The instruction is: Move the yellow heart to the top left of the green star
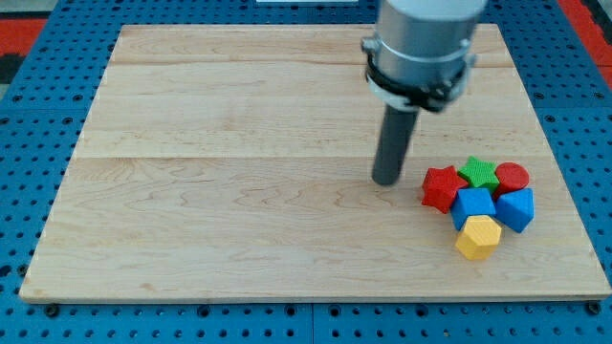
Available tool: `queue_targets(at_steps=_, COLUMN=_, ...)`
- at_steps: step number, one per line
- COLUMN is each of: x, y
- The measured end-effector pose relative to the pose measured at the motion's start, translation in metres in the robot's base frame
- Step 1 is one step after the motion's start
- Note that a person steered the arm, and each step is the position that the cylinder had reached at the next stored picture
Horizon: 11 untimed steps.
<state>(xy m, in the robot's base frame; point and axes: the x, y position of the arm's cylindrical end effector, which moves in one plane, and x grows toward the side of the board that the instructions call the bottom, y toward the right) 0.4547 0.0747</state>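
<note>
A tight cluster of blocks lies at the view's lower right on the wooden board (pixel 239 191). The green star (pixel 478 173) is at the cluster's top. A red star (pixel 441 187) is to its left and a red round block (pixel 512 177) to its right. Two blue blocks (pixel 473 205) (pixel 516 208) sit below them. The yellow block (pixel 478 236) is at the bottom of the cluster, touching the left blue block; it is a hexagon, not a heart shape. My tip (pixel 386 181) is moving low over the board just left of the red star, apart from it.
The board lies on a blue perforated table (pixel 29 143). The arm's grey body (pixel 421 48) hangs over the board's top right and hides part of it.
</note>
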Motion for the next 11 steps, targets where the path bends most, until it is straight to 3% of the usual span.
queue_targets(at_steps=1, x=-0.094, y=-0.048)
queue_targets(at_steps=2, x=-0.185, y=-0.016)
queue_targets(at_steps=3, x=-0.228, y=-0.006)
queue_targets(at_steps=4, x=-0.142, y=0.024)
queue_targets(at_steps=5, x=-0.036, y=-0.014)
queue_targets(at_steps=6, x=-0.019, y=-0.006)
queue_targets(at_steps=7, x=-0.089, y=-0.019)
queue_targets(at_steps=8, x=-0.072, y=0.028)
queue_targets(at_steps=9, x=0.011, y=0.037)
queue_targets(at_steps=10, x=-0.005, y=0.032)
queue_targets(at_steps=11, x=-0.082, y=-0.013)
